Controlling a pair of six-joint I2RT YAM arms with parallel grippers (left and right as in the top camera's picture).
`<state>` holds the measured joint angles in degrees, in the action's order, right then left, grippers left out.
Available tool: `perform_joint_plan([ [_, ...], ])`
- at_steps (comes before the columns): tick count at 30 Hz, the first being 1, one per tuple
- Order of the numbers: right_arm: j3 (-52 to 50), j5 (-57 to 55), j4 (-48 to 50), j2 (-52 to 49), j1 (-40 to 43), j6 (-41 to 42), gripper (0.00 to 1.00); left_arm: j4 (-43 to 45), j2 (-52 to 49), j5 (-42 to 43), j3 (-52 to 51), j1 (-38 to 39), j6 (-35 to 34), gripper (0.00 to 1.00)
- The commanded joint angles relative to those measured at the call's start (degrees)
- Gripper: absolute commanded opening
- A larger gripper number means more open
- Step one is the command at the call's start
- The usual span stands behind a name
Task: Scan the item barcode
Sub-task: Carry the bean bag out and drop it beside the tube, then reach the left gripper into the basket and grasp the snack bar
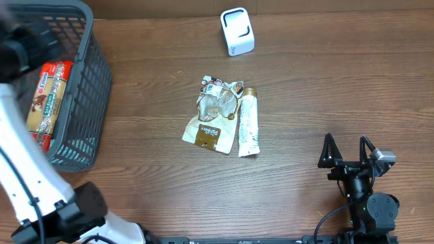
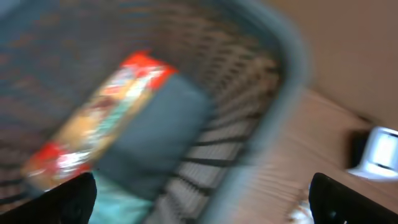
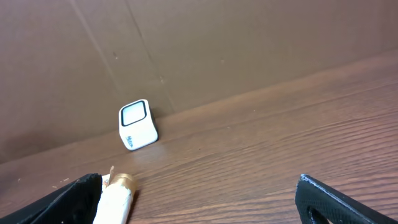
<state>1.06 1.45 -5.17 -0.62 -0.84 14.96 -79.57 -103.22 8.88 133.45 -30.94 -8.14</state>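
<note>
On the table, left side: basket holding a red snack packet, probably the item to scan; left gripper above it, jaws spread, empty, placed for picking. Scanner far edge, awaiting barcode. Right gripper idle, jaws spread.

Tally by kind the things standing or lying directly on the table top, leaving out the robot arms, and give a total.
Baskets: 1, the grey basket
Scanners: 1, the white scanner
Tubes: 1, the cream tube
Packets: 1, the cream pouch
Total: 4
</note>
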Motion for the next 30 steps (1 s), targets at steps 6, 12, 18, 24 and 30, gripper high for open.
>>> perform_joint_plan([
  [6,-0.59,-0.33,0.46,0.46,-0.28,-0.22,1.00,8.37,-3.02,-0.50,-10.38,-4.83,16.09,1.00],
  [12,-0.59,-0.33,0.46,0.46,-0.28,-0.22,1.00,21.24,-7.91,-0.55,-16.90,-4.50,19.37,1.00],
  [18,-0.59,-0.33,0.44,0.46,-0.28,-0.22,1.00,25.16,-15.78,-0.57,-17.16,-4.83,20.50,1.00],
  [24,-0.59,-0.33,0.44,0.46,-0.28,-0.22,1.00,26.12,-21.40,-0.57,-17.16,-4.94,27.12,0.97],
  [30,-0.59,-0.33,0.44,0.46,-0.28,-0.22,1.00,26.99,-26.14,-6.95,-17.16,-4.81,27.43,1.00],
])
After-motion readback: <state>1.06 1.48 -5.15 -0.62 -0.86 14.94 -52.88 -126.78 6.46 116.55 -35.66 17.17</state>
